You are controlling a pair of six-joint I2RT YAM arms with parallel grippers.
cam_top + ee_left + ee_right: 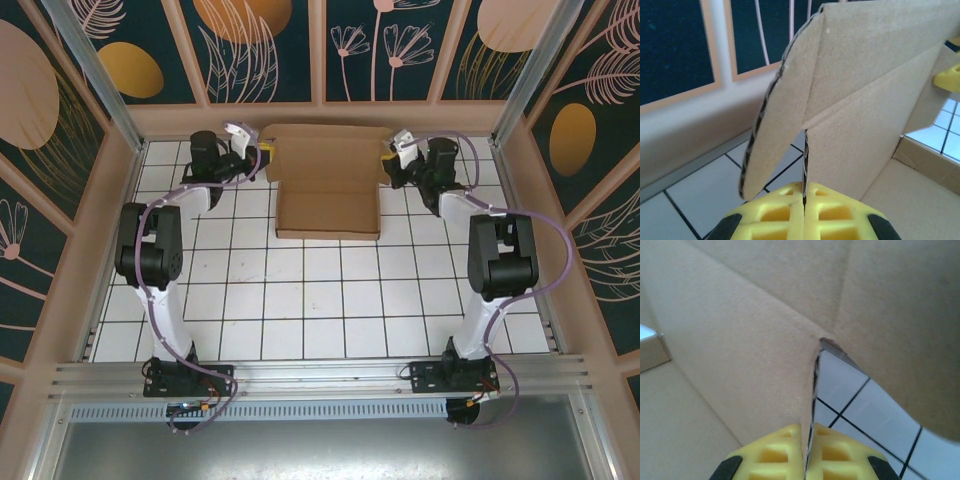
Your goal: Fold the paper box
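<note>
The paper box (327, 180) is brown cardboard, partly folded, at the far middle of the tiled table. Its back panel stands up and a front panel lies flat toward me. My left gripper (265, 152) is at the box's left rear corner, shut on the edge of a raised side wall (850, 145); a rounded flap (780, 130) hangs to the left of it. My right gripper (388, 155) is at the right rear corner, its yellow fingers (775, 455) shut on the edge of the opposite cardboard wall (740, 370).
Pale walls of the enclosure (330, 115) run close behind the box and along both sides. White tiles (300, 290) lie open between the box and the arm bases. Both arms reach far forward, elbows (150, 240) out to the sides.
</note>
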